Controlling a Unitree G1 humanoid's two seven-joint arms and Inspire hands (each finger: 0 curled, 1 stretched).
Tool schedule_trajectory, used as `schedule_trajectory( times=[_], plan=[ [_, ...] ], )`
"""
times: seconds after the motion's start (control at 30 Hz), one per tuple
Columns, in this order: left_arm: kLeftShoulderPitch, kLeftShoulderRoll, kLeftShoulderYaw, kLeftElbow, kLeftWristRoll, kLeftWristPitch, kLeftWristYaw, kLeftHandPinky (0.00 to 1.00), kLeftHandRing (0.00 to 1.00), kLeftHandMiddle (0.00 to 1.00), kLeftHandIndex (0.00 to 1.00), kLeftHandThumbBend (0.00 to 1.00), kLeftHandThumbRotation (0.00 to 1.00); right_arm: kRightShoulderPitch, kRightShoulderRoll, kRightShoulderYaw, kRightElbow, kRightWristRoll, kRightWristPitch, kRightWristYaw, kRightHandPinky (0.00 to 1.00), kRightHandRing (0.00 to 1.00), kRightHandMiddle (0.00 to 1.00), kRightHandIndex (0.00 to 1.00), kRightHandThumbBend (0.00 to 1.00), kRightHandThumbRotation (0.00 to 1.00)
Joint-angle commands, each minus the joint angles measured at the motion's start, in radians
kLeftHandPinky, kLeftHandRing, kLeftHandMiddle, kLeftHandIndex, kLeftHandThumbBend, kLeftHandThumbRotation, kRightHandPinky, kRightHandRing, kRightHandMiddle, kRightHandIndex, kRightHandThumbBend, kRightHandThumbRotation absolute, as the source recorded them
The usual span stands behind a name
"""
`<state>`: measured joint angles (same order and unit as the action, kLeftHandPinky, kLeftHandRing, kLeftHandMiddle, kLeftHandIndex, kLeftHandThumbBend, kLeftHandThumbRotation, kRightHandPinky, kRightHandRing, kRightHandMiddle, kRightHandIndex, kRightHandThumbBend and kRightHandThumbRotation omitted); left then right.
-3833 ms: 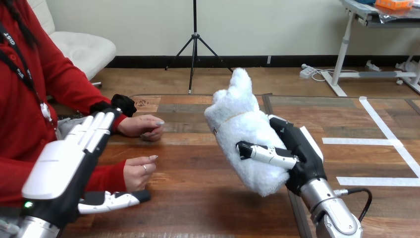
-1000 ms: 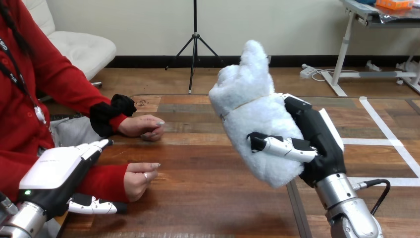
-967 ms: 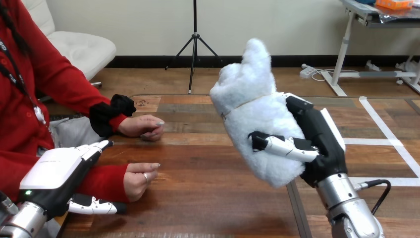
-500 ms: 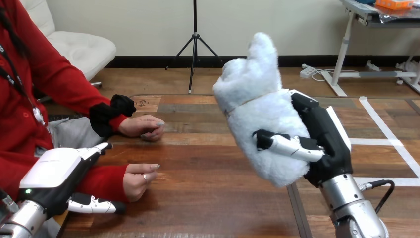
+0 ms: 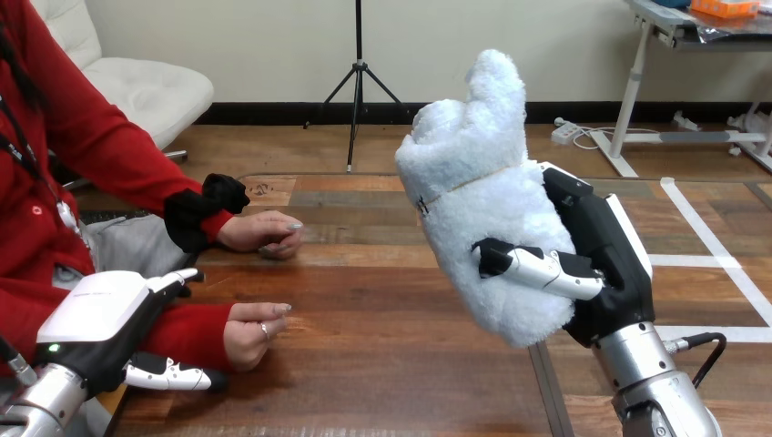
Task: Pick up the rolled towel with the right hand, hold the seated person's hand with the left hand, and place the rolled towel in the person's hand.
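1. My right hand (image 5: 605, 264) is closed round the rolled towel (image 5: 482, 209), thumb across its front and fingers behind, and holds it upright in the air above the table (image 5: 382, 364), well apart from the person; the towel is soft and bulky and its top stands free above my grip, so a quick swing to the left could make it sag or slip out
2. My left hand (image 5: 100, 319) is open, fingers straight and thumb low near the table's edge, with the red sleeve (image 5: 182, 330) between them; it holds nothing, and I cannot tell whether it touches the sleeve; closing here would catch the forearm and not the hand
3. The person's nearer hand (image 5: 250, 330) rests on the table loosely curled, just beyond my left thumb; unless it opens upward, the towel has nowhere to sit and may roll off onto the table
4. The person's farther hand (image 5: 264, 232) lies near the likely path, and the towel hides part of the table from me, so I may misjudge the approach and bump it
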<state>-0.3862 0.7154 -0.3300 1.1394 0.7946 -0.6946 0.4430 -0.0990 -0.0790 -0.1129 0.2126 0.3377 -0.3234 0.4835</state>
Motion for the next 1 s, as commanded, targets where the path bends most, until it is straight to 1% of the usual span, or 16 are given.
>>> schedule_trajectory(
  times=[0.0,0.17,0.43,0.57,0.8,0.97],
  plan=[
    [-0.080,-0.014,-0.024,0.022,0.000,0.004,0.026,0.73,0.75,0.77,0.82,1.00,0.57,-0.031,-0.002,0.000,-0.081,0.030,-0.006,0.010,0.00,0.00,0.02,0.00,0.31,0.00],
    [-0.089,-0.018,-0.042,0.035,0.002,0.007,0.042,0.70,0.72,0.74,0.78,1.00,0.56,-0.028,-0.002,-0.001,-0.089,0.042,0.002,0.020,0.00,0.00,0.02,0.00,0.31,0.00],
    [-0.103,-0.022,-0.066,0.055,0.002,0.007,0.045,0.66,0.68,0.71,0.75,1.00,0.52,-0.017,0.004,-0.001,-0.116,0.051,0.013,0.013,0.00,0.00,0.02,0.00,0.32,0.00],
    [-0.108,-0.023,-0.071,0.060,-0.001,0.006,0.043,0.65,0.67,0.70,0.75,1.00,0.51,-0.013,0.006,-0.001,-0.127,0.053,0.019,0.010,0.00,0.00,0.02,0.00,0.33,0.00],
    [-0.114,-0.023,-0.079,0.063,-0.002,0.009,0.031,0.65,0.67,0.70,0.75,1.00,0.49,-0.009,0.008,-0.001,-0.135,0.057,0.009,0.020,0.00,0.00,0.02,0.01,0.34,0.00],
    [-0.116,-0.023,-0.086,0.064,-0.003,0.009,0.031,0.65,0.67,0.70,0.74,1.00,0.48,-0.004,0.010,-0.001,-0.144,0.064,0.016,0.021,0.00,0.00,0.02,0.01,0.35,0.00]
  ],
)
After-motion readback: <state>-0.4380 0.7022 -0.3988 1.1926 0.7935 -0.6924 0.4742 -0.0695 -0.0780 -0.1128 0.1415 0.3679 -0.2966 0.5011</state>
